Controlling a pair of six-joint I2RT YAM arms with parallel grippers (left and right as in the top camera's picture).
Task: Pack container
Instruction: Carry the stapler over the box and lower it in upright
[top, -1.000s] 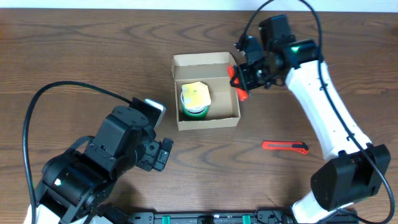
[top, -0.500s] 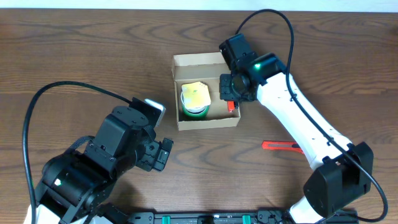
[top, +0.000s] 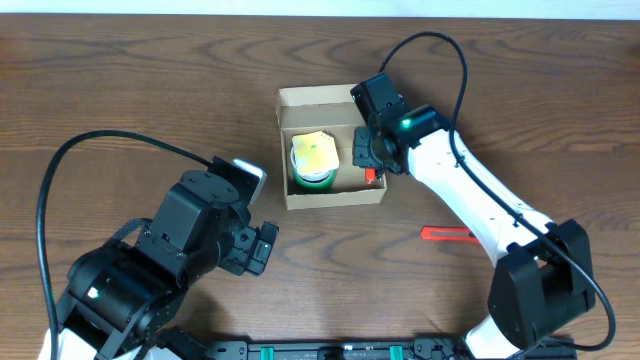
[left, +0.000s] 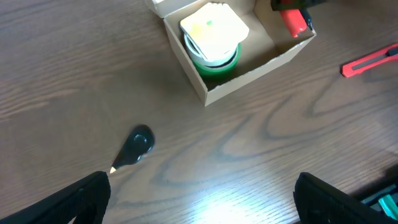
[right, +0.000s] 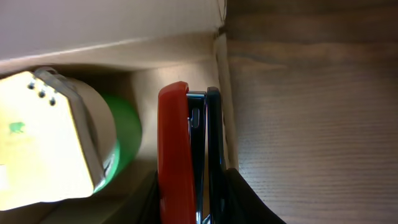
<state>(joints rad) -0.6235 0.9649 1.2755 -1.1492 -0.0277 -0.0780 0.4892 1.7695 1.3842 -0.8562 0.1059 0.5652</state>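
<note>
The container (top: 320, 97) is an open tan cardboard box in the middle of the table, also seen in the left wrist view (left: 249, 81) and the right wrist view (right: 93, 31). Inside it on the left is a green tape roll (top: 312, 178) with a yellow notepad (top: 315, 153) on top. My right gripper (top: 365, 160) is shut on a red stapler (right: 174, 149) and holds it upright inside the box, against the right wall. My left gripper (left: 205, 205) stands open over bare table in front of the box, with nothing between its fingers.
A red box cutter (top: 458, 235) lies on the table to the right of the box and in front of it. A small black object with a pale tip (left: 135, 146) lies on the wood near my left gripper.
My right gripper has carried the red stapler left, from outside the box's right wall to inside the box, and lowered it. The left arm has not moved.
</note>
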